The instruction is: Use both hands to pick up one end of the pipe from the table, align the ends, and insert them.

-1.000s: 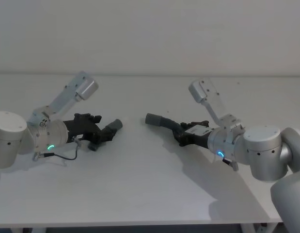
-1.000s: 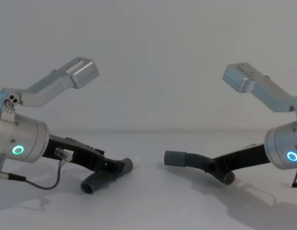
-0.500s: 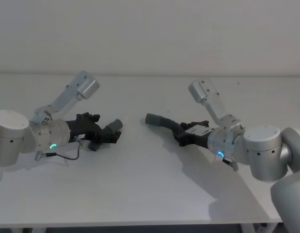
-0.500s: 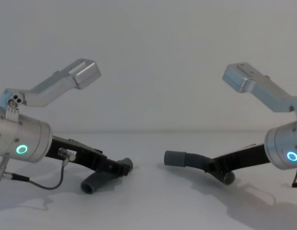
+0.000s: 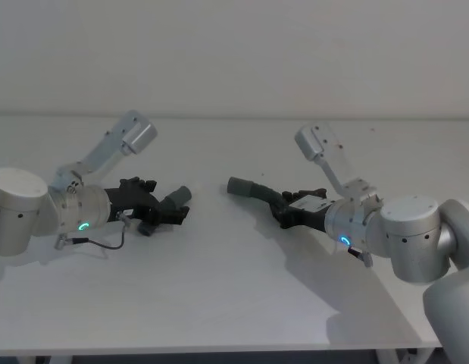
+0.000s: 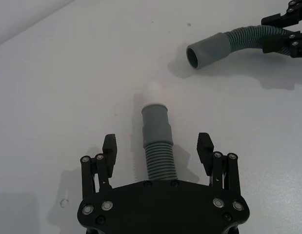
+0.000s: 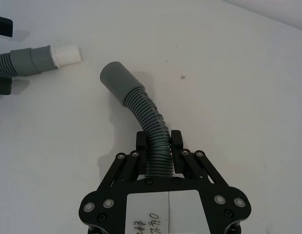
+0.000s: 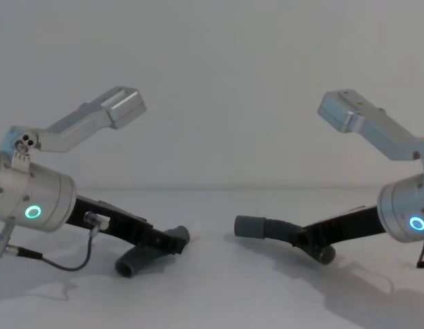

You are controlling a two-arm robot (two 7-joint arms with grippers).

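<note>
Called for closing the left gripper, spread wide astride the left hose piece, squarely onto the ribs behind its cuff, leaving the white tip free. Found the right gripper pinched on the right hose piece. Found both low on the table, one toward its left edge, the other right of middle: dark-grey, corrugated, curved, smooth-cuffed, well apart.

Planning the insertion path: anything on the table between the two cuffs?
Nothing visible: bare table between the white-tipped cuff and the plain cuff. Left gripper straddles the left pipe piece, open; right gripper is shut on the right pipe piece.
</note>
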